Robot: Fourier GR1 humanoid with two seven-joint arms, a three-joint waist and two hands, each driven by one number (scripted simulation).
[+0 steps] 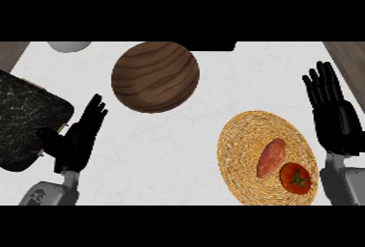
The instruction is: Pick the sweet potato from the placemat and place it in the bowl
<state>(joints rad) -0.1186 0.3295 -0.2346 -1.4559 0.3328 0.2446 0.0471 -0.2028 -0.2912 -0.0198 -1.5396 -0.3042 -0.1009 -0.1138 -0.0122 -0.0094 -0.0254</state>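
Forearms come in at the bottom edge. Right hand (331, 108): open, fingers straight, holding nothing, just beside the right rim of the placemat (246, 135). Left hand (75, 140): open too, empty, next to a dark slab (25, 116) at the table's (178, 144) left. Sweet potato (272, 157) lies on the placemat, just beside a tomato (295, 178). Wooden bowl (155, 76) sits further up, well apart, nothing in it. Status: not started. Grasp, carry and drop all left. Right hand looks the nearer one.
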